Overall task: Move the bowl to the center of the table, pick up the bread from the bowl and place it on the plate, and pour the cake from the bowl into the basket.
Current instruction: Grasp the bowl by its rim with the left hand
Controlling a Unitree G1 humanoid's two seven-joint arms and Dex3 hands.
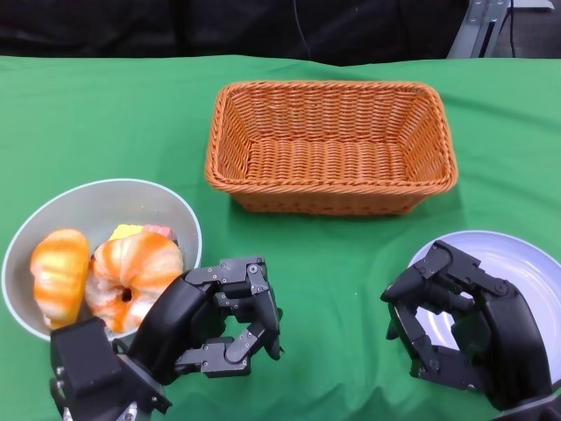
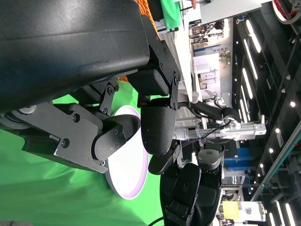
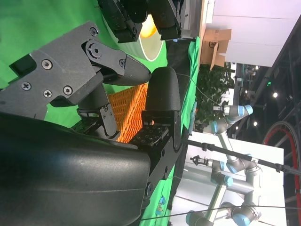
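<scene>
A grey bowl sits at the table's left side. It holds two orange-and-white bread pieces, one ring-shaped, and a yellow and pink cake partly hidden behind them. My left hand hovers just right of the bowl's front rim, fingers curled and nearly closed, holding nothing. My right hand hangs over the left part of the pale purple plate, fingers nearly closed and holding nothing. The woven basket stands at the back centre with nothing in it. The plate also shows in the left wrist view.
A green cloth covers the table. Open cloth lies between my two hands and in front of the basket. The table's far edge runs behind the basket against a dark background.
</scene>
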